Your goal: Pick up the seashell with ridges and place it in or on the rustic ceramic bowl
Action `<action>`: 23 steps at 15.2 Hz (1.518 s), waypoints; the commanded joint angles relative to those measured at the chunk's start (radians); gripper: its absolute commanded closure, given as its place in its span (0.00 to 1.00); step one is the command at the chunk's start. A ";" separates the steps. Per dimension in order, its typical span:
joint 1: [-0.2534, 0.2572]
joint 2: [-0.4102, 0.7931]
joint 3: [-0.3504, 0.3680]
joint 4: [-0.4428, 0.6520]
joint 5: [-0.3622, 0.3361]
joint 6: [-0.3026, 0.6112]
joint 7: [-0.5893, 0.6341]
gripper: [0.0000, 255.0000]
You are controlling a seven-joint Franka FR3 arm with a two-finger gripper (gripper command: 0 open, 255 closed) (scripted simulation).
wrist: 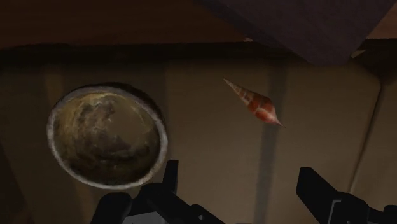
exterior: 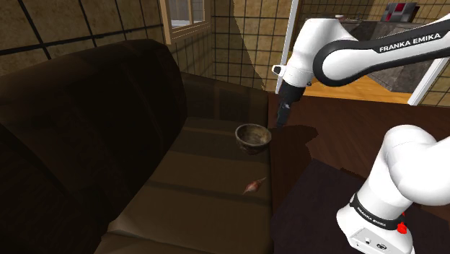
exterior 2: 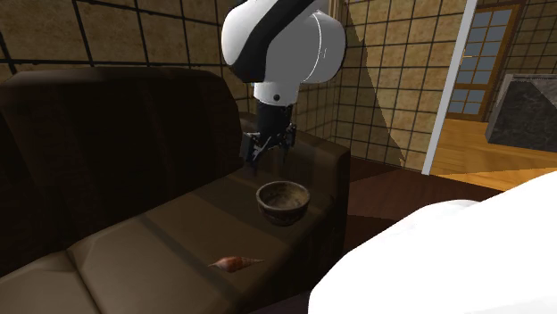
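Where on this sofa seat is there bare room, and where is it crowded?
Bare seat lies between the bowl and the seashell; a wider stretch runs from the seashell along the backrest. Crowded only around the bowl, where the open gripper hovers.

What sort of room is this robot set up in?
Likely a living room in a house: a wide dark brown cushioned sofa, tan grid-tiled walls, and a wooden-framed glazed door beside a wood floor.
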 commanded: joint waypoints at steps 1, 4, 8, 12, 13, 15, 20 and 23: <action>0.030 0.051 -0.008 -0.036 0.009 0.086 -0.040 0.00; 0.077 0.125 -0.021 -0.080 0.026 0.200 -0.101 0.00; 0.149 0.248 -0.045 -0.122 0.061 0.357 -0.193 0.00; 0.243 0.396 -0.078 -0.144 0.129 0.517 -0.310 0.00; 0.272 0.436 -0.089 -0.145 0.156 0.557 -0.347 0.00; 0.340 0.521 -0.115 -0.144 0.232 0.632 -0.436 0.00; 0.420 0.629 -0.144 -0.129 0.377 0.718 -0.558 0.00; 0.457 0.695 -0.149 -0.112 0.499 0.759 -0.648 0.00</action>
